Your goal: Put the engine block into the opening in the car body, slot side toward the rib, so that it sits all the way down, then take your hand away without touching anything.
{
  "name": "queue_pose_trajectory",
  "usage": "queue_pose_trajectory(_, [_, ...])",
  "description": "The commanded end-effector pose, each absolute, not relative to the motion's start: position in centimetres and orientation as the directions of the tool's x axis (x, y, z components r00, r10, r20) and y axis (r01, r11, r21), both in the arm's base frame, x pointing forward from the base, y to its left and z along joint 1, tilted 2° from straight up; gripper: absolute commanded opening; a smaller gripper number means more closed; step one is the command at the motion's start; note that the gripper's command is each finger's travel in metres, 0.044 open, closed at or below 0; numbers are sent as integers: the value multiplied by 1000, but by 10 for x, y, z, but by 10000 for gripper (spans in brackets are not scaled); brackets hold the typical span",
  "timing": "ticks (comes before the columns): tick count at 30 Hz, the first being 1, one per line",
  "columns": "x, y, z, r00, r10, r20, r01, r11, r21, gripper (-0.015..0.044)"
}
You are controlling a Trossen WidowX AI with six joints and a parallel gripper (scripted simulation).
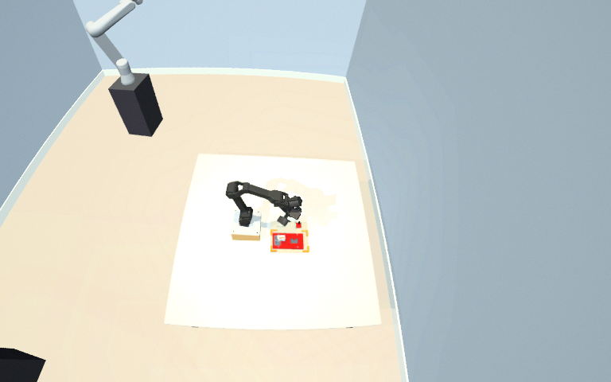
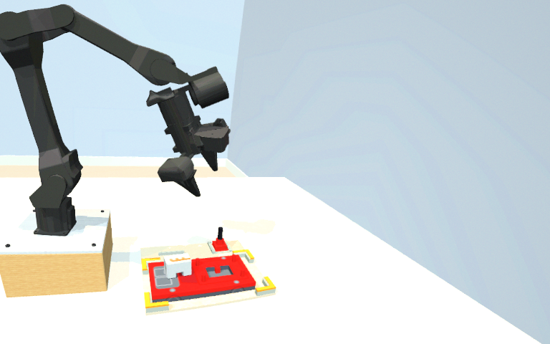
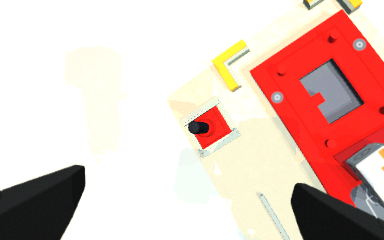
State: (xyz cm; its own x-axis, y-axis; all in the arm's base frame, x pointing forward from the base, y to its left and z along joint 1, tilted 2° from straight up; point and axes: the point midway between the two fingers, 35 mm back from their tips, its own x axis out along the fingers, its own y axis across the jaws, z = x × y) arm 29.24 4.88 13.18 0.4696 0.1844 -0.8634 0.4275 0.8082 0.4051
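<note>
You're looking at a plain robotics lab or test cell: a black robot arm [image 1: 258, 189] [image 2: 103, 38] stands on a wooden block [image 1: 246, 236] [image 2: 54, 274] on your white counter [image 1: 270, 288] [image 2: 344, 296], while another arm, pale grey [image 1: 110, 18], tops a dark pedestal [image 1: 134, 110] on the floor between bare blue-grey walls.

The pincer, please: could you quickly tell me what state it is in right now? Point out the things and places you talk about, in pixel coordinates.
Pincer [image 1: 289, 216] [image 2: 207, 183] [image 3: 191, 185]: open, holding nothing, raised above the table.

Red car body [image 1: 288, 247] [image 2: 188, 287] [image 3: 295, 117] with grey opening [image 1: 293, 240] [image 2: 223, 273] [image 3: 340, 100].
</note>
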Motion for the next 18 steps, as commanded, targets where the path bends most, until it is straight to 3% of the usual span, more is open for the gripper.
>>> queue_pose_trajectory(1, [289, 32, 121, 420, 139, -897, 538, 757, 370, 440])
queue_pose_trajectory(18, [260, -34, 86, 148, 5, -989, 909, 393, 138, 440])
